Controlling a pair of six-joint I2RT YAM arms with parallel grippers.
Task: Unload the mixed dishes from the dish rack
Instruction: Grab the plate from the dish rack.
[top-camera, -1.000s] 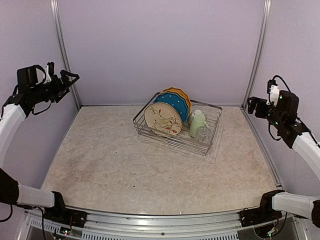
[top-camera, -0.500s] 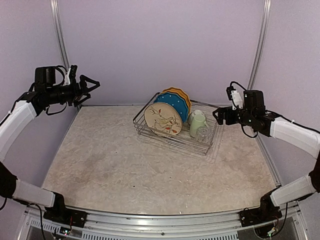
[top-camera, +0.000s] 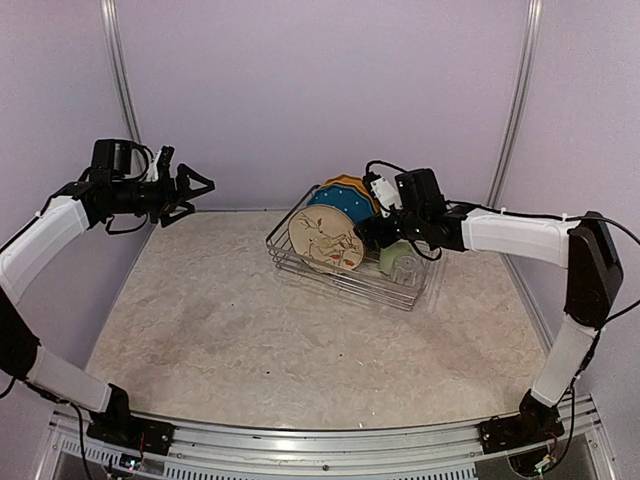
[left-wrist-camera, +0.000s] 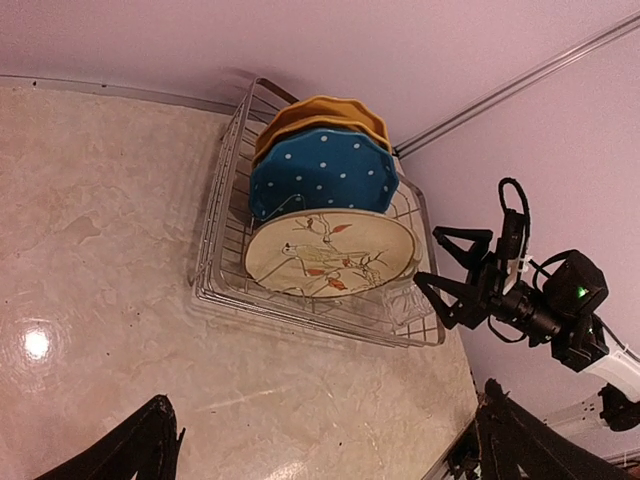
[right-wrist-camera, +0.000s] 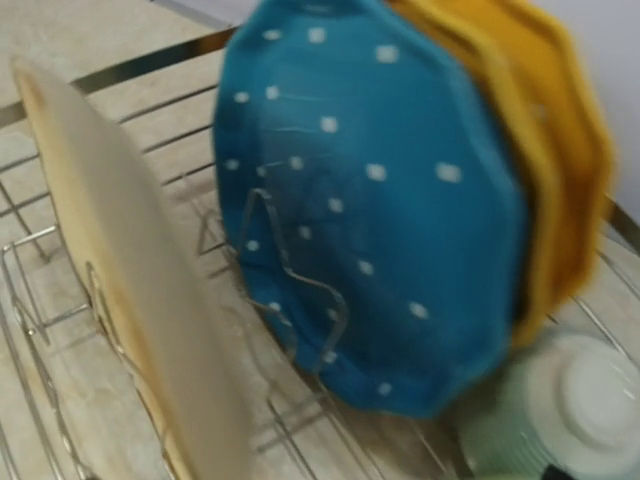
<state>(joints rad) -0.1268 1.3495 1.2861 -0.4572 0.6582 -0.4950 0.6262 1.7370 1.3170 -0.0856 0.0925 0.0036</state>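
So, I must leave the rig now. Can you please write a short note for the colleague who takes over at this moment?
Left gripper: open, empty, in the air over the left rear of the table, far from the dish rack.
Right gripper: open, empty, over the rack, near the pale green mug.
In the rack: cream plate, blue dotted plate and two orange plates, upright on edge; the mug and the clear glass are at the right end.
Done: no dish is out yet.
Left: every dish.
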